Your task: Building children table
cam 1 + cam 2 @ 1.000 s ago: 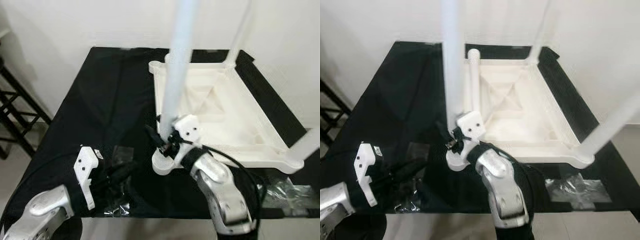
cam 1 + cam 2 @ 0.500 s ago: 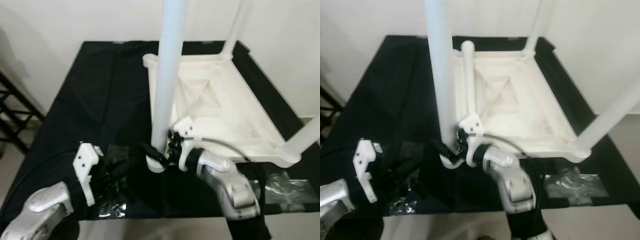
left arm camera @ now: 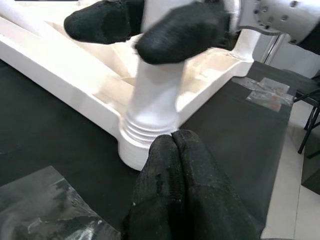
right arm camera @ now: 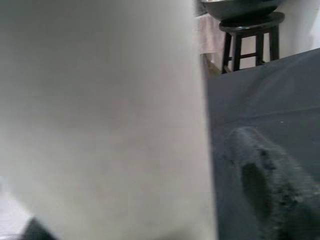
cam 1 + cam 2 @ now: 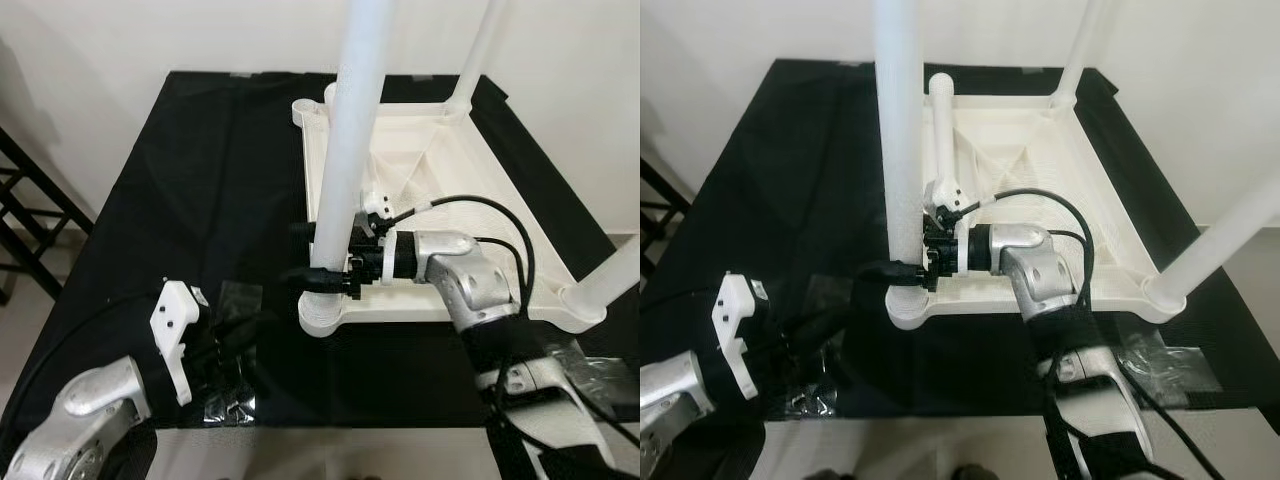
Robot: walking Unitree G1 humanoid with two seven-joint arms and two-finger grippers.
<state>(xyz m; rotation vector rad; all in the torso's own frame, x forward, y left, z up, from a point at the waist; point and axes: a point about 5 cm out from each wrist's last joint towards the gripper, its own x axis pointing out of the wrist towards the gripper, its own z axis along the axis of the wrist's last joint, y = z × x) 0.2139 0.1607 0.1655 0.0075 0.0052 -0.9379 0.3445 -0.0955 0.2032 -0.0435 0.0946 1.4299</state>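
Note:
A white plastic table top [image 5: 450, 200] lies upside down on a table covered with black cloth [image 5: 200, 180]. Legs stand upright at its corners. The near-left leg [image 5: 345, 150] sits in its corner socket [image 5: 322, 312]. My right gripper [image 5: 312, 254] is open around this leg just above the socket, its arm reaching in from the right. In the right wrist view the leg [image 4: 100, 115] is close up beside one finger [image 4: 270, 185]. My left gripper [image 3: 171, 142] is shut on nothing, low over the cloth and pointing at the socket.
Clear plastic wrappers lie on the cloth at the front left [image 5: 235, 400] and front right [image 5: 600, 370]. A dark stool stands off the table's left side. A white wall runs behind.
The camera has shifted. My right arm has swung from the front round to the right of the leg, its gripper still low around it. The leg stands about as before. The left gripper stays put.

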